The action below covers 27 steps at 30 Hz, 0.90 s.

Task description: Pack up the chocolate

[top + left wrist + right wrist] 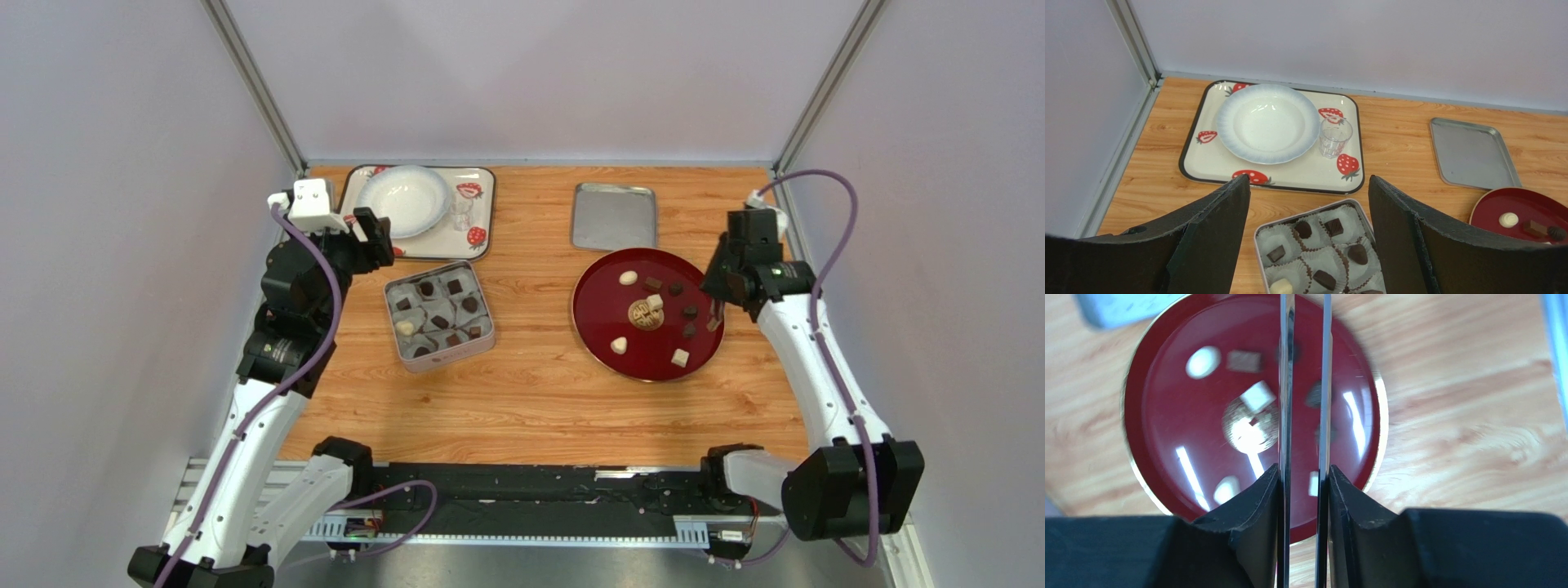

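We found the left gripper [1309,187] with jaws wide apart and empty. The right gripper [1305,318] stood narrowly parted over the red plate [1168,422]; we could not tell whether it gripped any chocolate.

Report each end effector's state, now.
Left end effector: open, holding nothing.
Right end effector: narrow gap, above the red plate; cannot tell whether it grips.

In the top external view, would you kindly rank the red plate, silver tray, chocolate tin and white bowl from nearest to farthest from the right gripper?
From the right gripper:
1. Red plate, directly under it.
2. Silver tray, behind the plate.
3. Chocolate tin, left of centre.
4. White bowl, far left corner.
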Available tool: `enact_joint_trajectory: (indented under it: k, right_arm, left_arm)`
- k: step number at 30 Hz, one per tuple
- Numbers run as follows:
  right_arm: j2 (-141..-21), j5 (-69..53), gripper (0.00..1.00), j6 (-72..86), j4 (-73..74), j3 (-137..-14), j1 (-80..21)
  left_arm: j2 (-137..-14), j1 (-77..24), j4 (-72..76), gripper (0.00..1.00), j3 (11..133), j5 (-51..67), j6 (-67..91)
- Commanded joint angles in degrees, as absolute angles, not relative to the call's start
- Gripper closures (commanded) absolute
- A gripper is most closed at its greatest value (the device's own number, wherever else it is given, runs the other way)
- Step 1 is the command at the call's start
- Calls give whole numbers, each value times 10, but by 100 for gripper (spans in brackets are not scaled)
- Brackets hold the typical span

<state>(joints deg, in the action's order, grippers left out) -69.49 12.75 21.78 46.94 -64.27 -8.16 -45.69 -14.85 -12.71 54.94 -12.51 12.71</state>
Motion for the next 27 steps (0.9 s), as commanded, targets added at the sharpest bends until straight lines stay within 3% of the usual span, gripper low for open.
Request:
enact_joint_trajectory:
  k: [1, 8, 27]
  right_arm:
    - [-661, 141, 68, 238, 415, -607, 19]
    - [-698, 118, 68, 245, 349, -537, 112]
    - [-819, 135, 60, 279, 373, -476, 144]
  left_arm:
    - [-447, -145, -127, 21, 578, -126, 127]
    - [-452, -146, -132, 21, 580, -126, 129]
    - [-451, -146, -136, 21, 584, -123, 130]
